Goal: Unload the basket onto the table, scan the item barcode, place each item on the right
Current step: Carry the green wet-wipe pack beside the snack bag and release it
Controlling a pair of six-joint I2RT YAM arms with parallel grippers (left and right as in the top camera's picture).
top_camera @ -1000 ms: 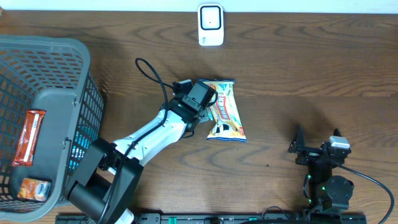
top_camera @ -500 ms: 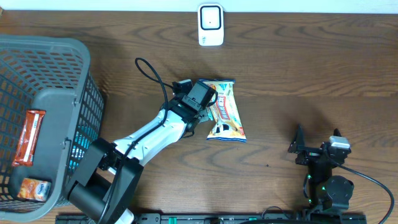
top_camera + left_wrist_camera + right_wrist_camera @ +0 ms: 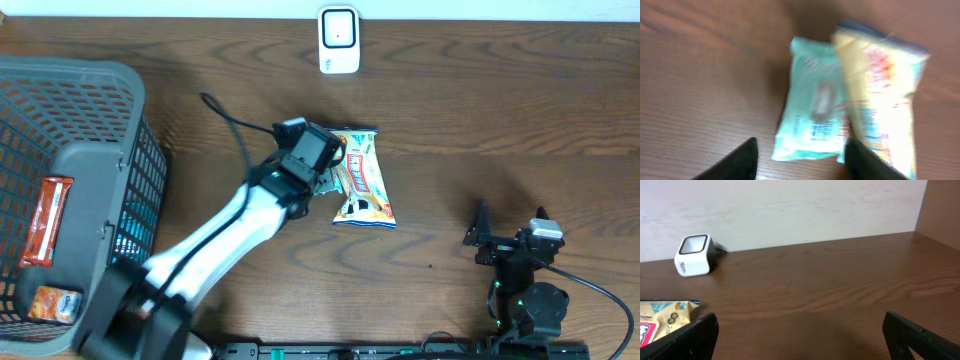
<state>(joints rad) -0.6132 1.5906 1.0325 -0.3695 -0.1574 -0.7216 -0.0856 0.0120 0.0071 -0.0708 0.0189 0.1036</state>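
Left arm [image 3: 230, 225] reaches diagonally forward. Left gripper [image 3: 801, 146] is parted, its fingers either side of the pale green soft-plastic packet's [image 3: 812, 117] near end. Yellow crinkled snack bag [image 3: 885, 95] lies just right.

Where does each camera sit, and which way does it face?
Overhead: above the table, facing straight down on basket, scanner, snack bag; left arm and right arm show.
Left wrist: on the left arm, facing down at a wipes pack beside the snack bag; left gripper open at bottom.
Right wrist: low over the table, facing along it toward the scanner; right gripper open at lower corners.
Shared: snack bag in all three; scanner in overhead and right wrist.
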